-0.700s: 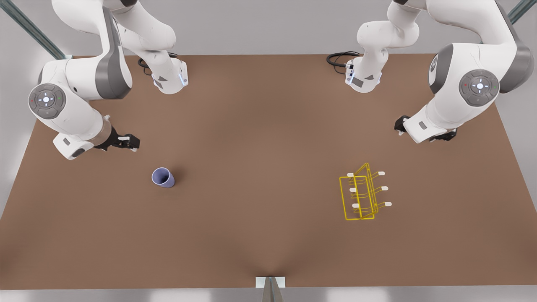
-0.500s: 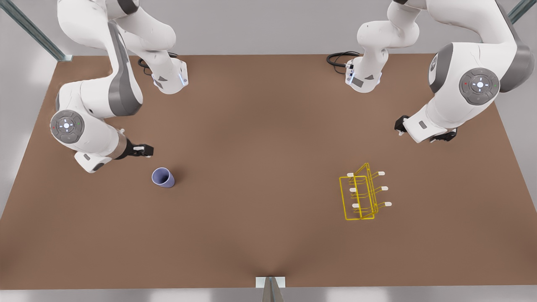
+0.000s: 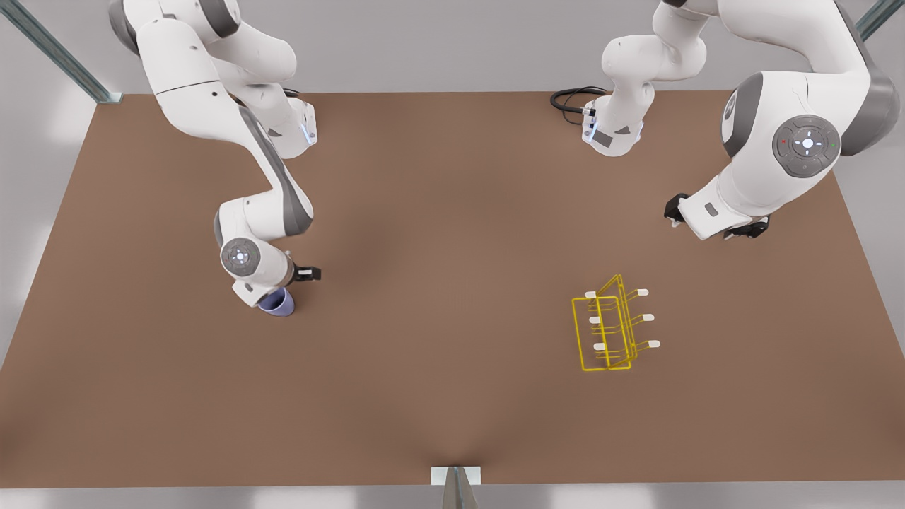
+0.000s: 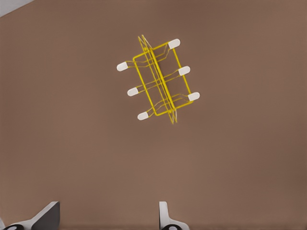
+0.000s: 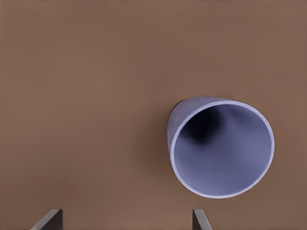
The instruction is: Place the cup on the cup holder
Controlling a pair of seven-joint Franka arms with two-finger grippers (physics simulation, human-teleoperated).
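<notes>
On the front view's left side of the brown table, I am watching the right gripper hovering just above the cup, its fingers spread apart and holding nothing. The cup is standing upright, mouth open. The cup holder is sitting well apart toward the front view's right. Beyond it the left gripper is waiting, fingers open.

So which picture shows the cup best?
The right wrist view: the cup is close, open mouth facing the camera. In the front view the cup is partly hidden behind the arm above it.
</notes>
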